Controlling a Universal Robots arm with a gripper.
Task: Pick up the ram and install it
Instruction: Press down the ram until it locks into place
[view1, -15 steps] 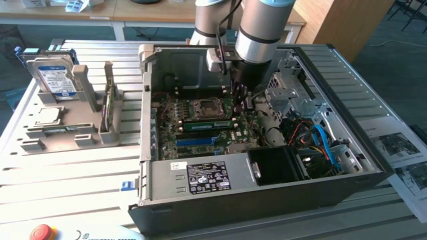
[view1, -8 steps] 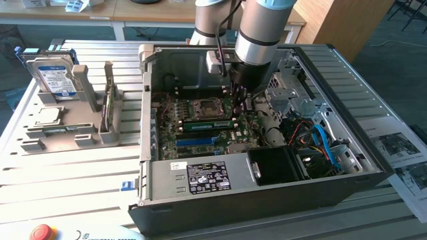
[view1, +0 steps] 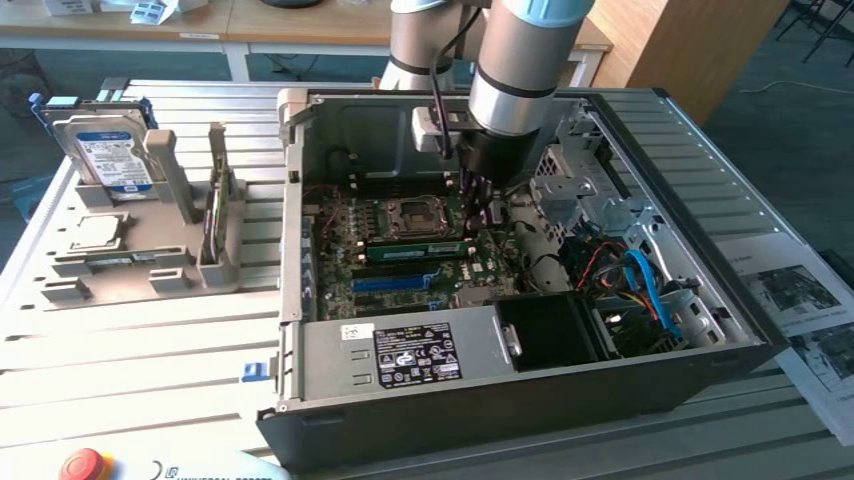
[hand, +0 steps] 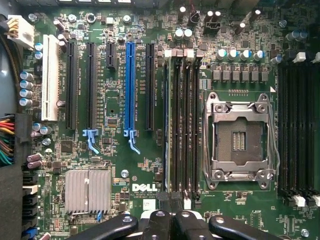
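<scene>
The slim green RAM stick (view1: 414, 250) lies in a motherboard slot beside the empty processor socket (view1: 407, 217), long axis parallel to the case's front edge. The black gripper (view1: 475, 200) above holds its fingers closed, empty. The open black computer case (view1: 534, 385) sits on a slatted metal table (view1: 134, 340).

case (view1: 747, 330): matt black metal | heatsink (hand: 88, 190): ribbed bare metal | table (view1: 134, 340): slatted aluminium

Arm blocks view inside computer case

The tool (hand: 170, 220) is cut off at the frame's lower edge; the power supply label (view1: 416, 355) print is too small to read.
</scene>
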